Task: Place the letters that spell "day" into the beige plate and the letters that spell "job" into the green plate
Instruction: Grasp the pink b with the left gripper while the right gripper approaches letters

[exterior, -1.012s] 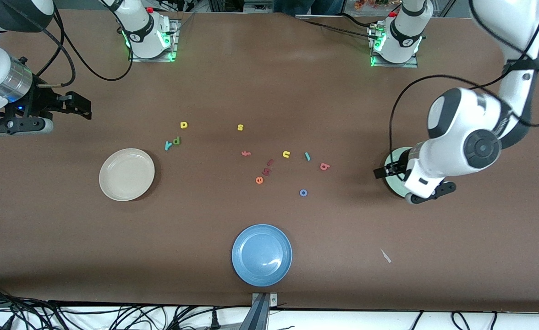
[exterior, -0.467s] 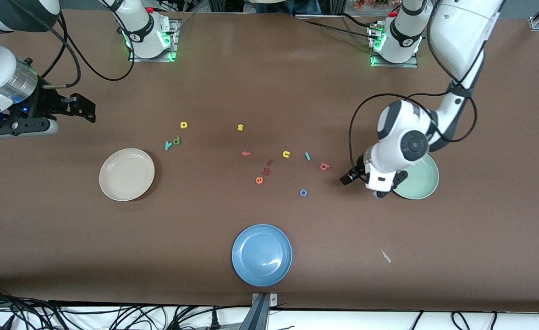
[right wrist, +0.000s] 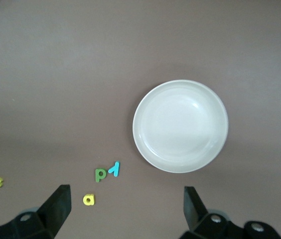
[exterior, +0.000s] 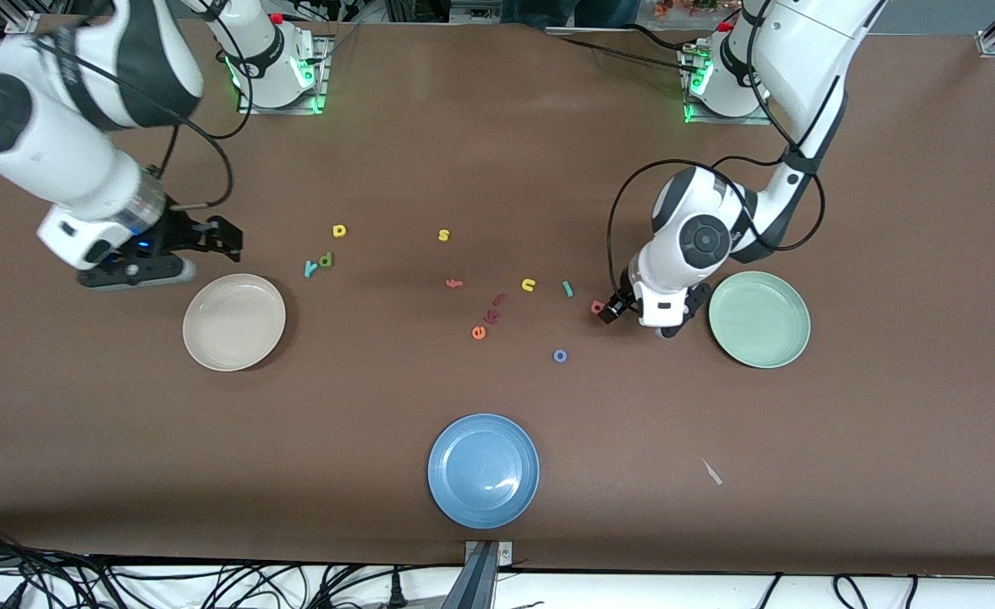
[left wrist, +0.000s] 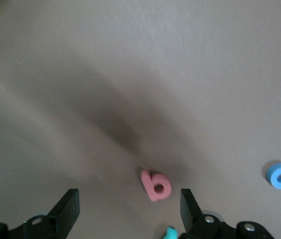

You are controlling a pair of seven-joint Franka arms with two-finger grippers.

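Note:
The salmon b lies beside the teal j, and the blue o is nearer the front camera. My left gripper hangs open over the b, which shows between its fingers with nothing gripped. The green plate sits toward the left arm's end. The yellow a, green d and teal y lie near the beige plate. My right gripper is open and empty above the table next to that plate.
A blue plate sits near the front edge. Mid-table lie a yellow s, red f, yellow u, orange e and dark red letters. A paper scrap lies toward the left arm's end.
My left arm swung off the green plate, uncovering it, and came over the b. My right arm moved in from the table's end to beside the beige plate.

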